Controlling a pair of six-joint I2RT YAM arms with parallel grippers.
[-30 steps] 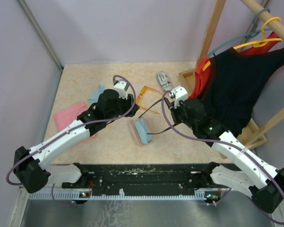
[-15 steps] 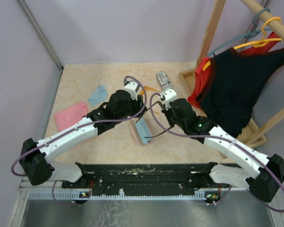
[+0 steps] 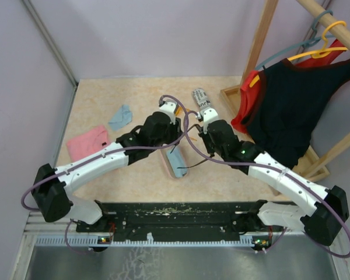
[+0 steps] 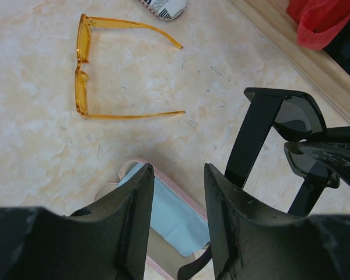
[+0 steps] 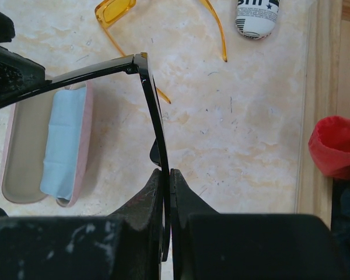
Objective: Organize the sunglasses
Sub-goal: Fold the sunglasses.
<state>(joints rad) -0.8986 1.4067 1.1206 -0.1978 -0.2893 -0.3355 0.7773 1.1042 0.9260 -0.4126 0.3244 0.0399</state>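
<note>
The right hand (image 5: 165, 175) is clenched on the black sunglasses (image 5: 151, 111), up over the middle of the table (image 3: 99, 105). The left hand (image 4: 178, 172) is half open and holds nothing, just beside them. The orange sunglasses (image 4: 81, 76) lie flat nearer the far edge, with bare table around them.

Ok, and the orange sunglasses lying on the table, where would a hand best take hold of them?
Probably at the bridge of the orange sunglasses, coming straight down from above. They sit with both arms unfolded and the front roughly upright on its edge, so the thin front offers two flat faces to pinch.
</note>
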